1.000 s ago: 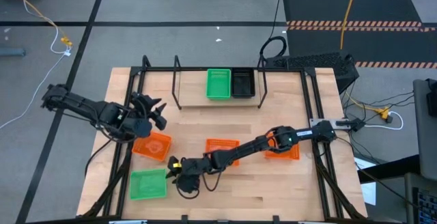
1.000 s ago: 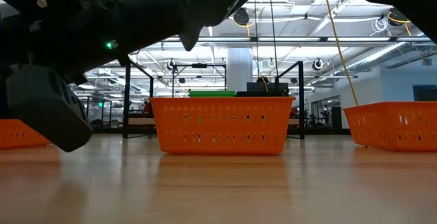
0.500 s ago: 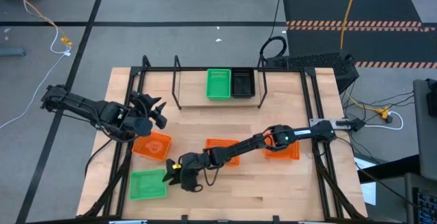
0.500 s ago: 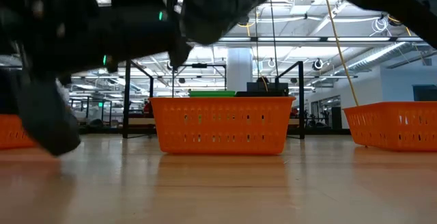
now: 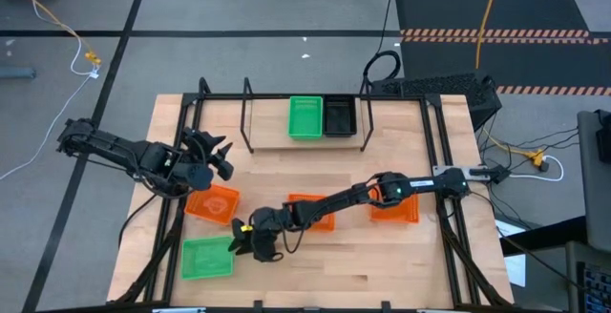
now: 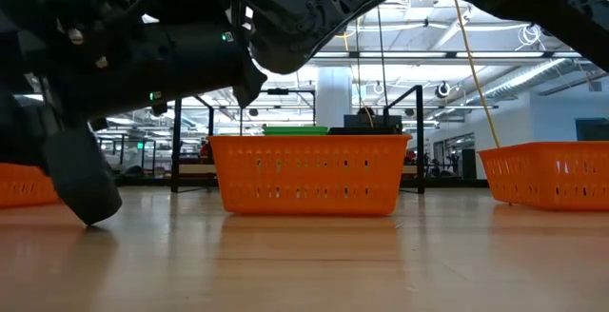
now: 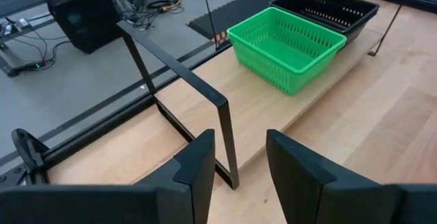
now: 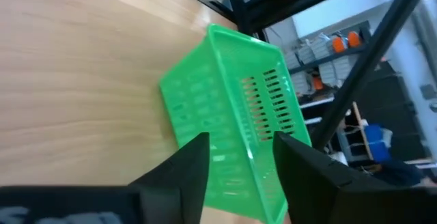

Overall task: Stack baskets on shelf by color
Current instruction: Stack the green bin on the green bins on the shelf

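A green basket sits flat on the table near its near-left corner, also visible in the right wrist view. My right gripper is open at that basket's right edge, its fingers low over the wood and the rim showing just beyond them. Three orange baskets rest on the table. The shelf carries a green basket and a black basket side by side. My left gripper hovers open above the left orange basket, facing the shelf.
The shelf's black hoop uprights stand on either side of its ledge. My right arm stretches low across the middle orange basket. In the low view that orange basket stands mid-table with bare wood in front of it.
My right gripper has barely moved, keeping at the green basket's right edge and staying low over the wood. The baskets have stayed where they were.
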{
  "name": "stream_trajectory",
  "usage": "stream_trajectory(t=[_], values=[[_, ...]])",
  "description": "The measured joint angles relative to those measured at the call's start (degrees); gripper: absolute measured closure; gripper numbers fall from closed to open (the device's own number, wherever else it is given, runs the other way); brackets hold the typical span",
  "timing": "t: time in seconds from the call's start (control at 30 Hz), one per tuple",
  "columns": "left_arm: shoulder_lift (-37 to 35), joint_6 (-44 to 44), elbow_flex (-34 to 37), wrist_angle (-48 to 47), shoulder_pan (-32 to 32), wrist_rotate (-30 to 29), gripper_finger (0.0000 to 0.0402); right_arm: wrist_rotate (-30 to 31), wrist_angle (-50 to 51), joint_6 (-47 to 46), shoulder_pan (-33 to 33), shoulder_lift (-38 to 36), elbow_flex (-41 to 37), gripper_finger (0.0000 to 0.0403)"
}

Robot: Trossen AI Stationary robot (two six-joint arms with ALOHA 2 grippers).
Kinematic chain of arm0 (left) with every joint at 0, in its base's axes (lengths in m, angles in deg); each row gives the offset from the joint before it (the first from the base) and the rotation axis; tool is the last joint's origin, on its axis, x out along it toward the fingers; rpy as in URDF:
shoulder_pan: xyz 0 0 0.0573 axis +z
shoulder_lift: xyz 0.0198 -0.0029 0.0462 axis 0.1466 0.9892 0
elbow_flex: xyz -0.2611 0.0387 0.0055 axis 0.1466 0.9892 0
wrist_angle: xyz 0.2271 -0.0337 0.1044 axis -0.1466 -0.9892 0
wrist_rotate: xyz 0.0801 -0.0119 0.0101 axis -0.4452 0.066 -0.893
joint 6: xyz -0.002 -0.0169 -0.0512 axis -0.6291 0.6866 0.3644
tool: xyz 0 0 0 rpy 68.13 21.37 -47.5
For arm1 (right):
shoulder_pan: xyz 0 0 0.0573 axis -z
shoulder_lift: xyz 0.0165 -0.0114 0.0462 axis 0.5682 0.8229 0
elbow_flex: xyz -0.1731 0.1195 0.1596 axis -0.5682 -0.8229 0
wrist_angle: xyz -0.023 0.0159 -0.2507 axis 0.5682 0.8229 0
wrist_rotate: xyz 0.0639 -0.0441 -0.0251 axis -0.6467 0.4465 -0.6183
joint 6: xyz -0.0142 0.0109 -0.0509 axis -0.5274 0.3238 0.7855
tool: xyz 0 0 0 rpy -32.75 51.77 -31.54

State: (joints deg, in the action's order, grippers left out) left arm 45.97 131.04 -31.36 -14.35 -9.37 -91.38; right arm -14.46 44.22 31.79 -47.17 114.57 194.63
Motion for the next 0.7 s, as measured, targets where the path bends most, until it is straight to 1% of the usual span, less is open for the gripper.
stream_trajectory(t=[0.2, 0.37, 0.43, 0.53, 0.6, 0.7], values=[[0.0, -0.4, 0.0, 0.8, 0.0, 0.0, 0.0266, 0.5, 3.0, 0.4, 0.1, 0.0, 0.1, 0.0321], [0.0, -1.7, 0.0, 2.0, 0.0, 0.0, 0.0266, 1.3, 3.4, 1.6, -0.1, 0.0, 0.1, 0.0363], [0.0, -1.8, 0.0, 2.0, 0.0, 0.0, 0.0266, 1.7, 3.8, 1.5, -0.3, 0.0, 0.0, 0.0376], [0.0, -2.4, 0.0, 2.0, 0.0, 0.7, 0.0266, 4.6, 5.4, 2.2, -1.3, -0.3, 0.0, 0.0390], [0.0, -2.5, 0.0, 1.9, 0.0, 1.4, 0.0266, 5.8, 9.4, 3.0, -2.0, -1.2, 0.0, 0.0396], [0.0, -2.8, 0.0, 1.9, 0.0, 1.4, 0.0266, 5.8, 15.2, 3.0, -3.2, -3.0, -0.1, 0.0402]])
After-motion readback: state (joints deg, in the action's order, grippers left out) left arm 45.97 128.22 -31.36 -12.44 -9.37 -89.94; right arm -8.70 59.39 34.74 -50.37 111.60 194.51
